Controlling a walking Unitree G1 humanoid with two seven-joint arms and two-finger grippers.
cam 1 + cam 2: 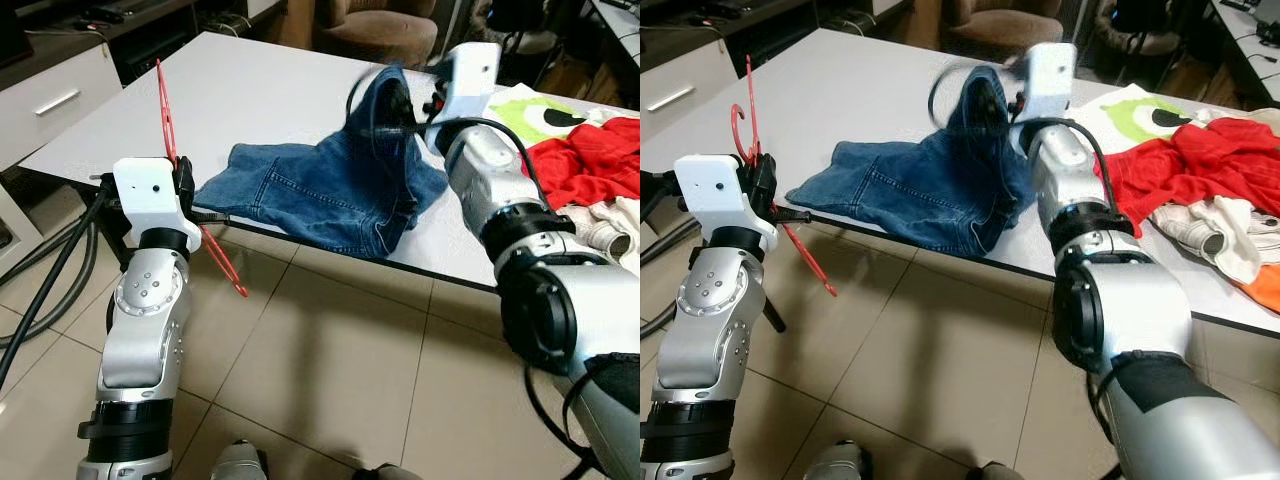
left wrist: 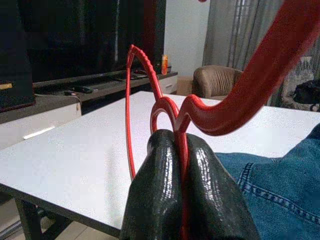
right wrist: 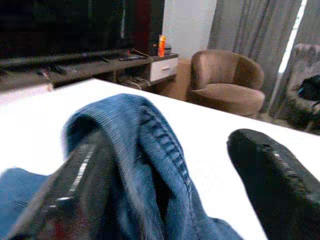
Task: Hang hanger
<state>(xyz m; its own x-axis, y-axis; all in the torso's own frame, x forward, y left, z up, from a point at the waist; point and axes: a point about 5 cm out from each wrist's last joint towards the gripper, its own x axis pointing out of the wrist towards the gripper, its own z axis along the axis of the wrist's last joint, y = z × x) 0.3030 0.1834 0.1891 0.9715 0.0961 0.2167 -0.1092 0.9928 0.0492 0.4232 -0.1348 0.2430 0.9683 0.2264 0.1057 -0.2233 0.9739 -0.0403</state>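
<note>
A white table (image 1: pixel 250 100) stands on a floor (image 1: pixel 330 370) of beige tiles with dark grout lines. Beyond it sit a brown upholstered armchair (image 3: pixel 225 80) and a low media unit (image 3: pixel 75 65) with a white drawer. Grey curtains (image 3: pixel 260 30) hang behind the armchair, daylight showing at their edge.

I see a white tabletop (image 1: pixel 250 90) above a beige tiled floor (image 1: pixel 330 360). A pair of blue jeans (image 1: pixel 320 195) lies on it at the near edge, one end raised off the surface. Toward my right lie a red garment (image 1: pixel 590 155), a white shirt with a green print (image 1: pixel 545 112) and a cream garment (image 1: pixel 615 225), overlapping.
</note>
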